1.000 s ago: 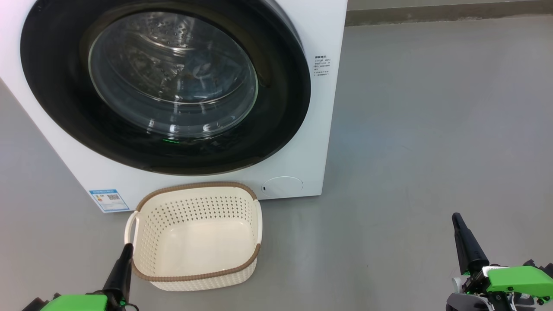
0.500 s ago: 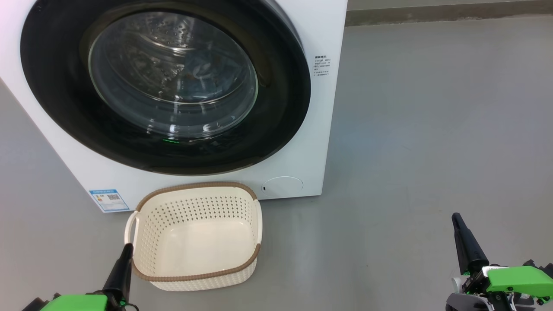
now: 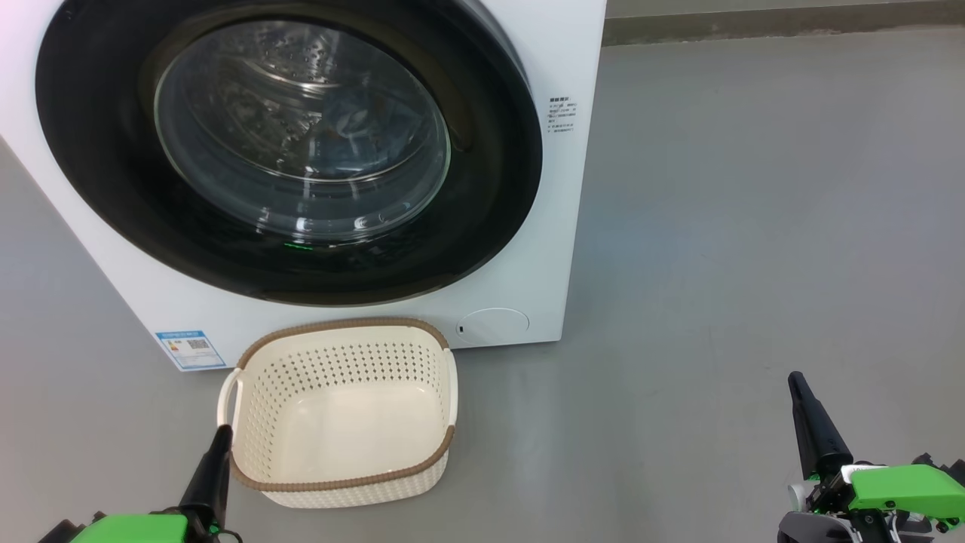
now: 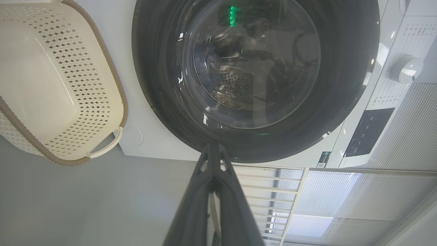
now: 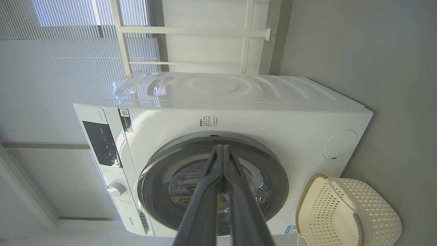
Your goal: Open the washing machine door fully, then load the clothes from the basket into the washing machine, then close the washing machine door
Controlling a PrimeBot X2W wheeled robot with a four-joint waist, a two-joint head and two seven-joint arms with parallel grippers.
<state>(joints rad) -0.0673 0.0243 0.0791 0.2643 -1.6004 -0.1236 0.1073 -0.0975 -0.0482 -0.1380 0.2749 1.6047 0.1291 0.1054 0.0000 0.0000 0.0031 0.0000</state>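
The washing machine [image 3: 573, 226] runs off the head view's top and left edges, losing the upper rim of the washing machine door [image 3: 98, 173]. Behind that door's reflecting glass, the clothes [image 3: 354, 136] are a dim bluish blur. The blue label [image 3: 190, 348] at the machine's lower corner is too small to read.

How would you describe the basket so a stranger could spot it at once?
Find the big white washing machine. On the grey floor just before its front, below the round black-rimmed door, sits the basket. Its perforated cream sides and brown woven-look rim set it apart from the smooth machine.
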